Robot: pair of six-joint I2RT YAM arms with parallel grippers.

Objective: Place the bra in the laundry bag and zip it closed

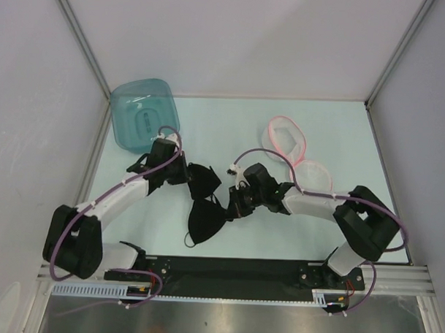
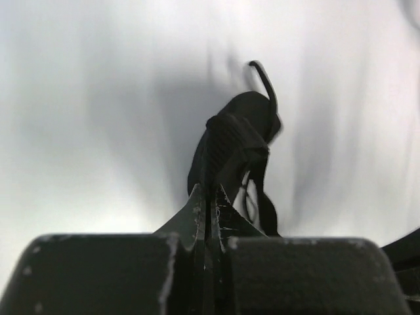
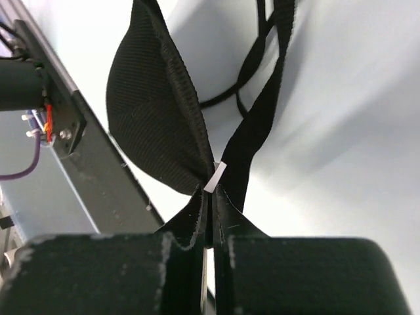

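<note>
Two grippers have the bra [image 1: 205, 210] stretched between them, over the pale table [image 1: 333, 134]. The left gripper [image 1: 184, 171] is clenched on the upper cup. The right gripper [image 1: 236, 203] is clenched on the fabric at the other side, its fingers pressed together with the cloth pinched at their tips.

Just behind the left gripper, on its outer side, is a teal tub [image 1: 140, 105] of clear plastic, almost touching the wrist. A black rail [image 1: 233, 269] runs along the near edge of the table, on the near side of both grippers. Purple cable [image 1: 248, 154] loops over each arm.

The laundry bag [image 1: 288, 137] lies behind the right gripper and toward its outer side, well apart from the fingers. It is open, its two round mesh halves spread side by side; the farther half shows the pink trim clearly. The right forearm crosses just in front of the nearer half, so the arm itself is between this gripper and the bag. The bra is outside the bag.

The bra is black, with two pointed cups: one beside the left gripper, one hanging lower toward the rail, with a thin strap looping under it. From the right wrist I see a ribbed cup left of the fingertips [image 3: 197, 210], a flat band going up to the right, and a small white tag [image 3: 216, 176] at the pinch. From the left wrist the cloth is a crumpled dark fold above the fingertips [image 2: 197, 210], with one thin strap curling upward.
</note>
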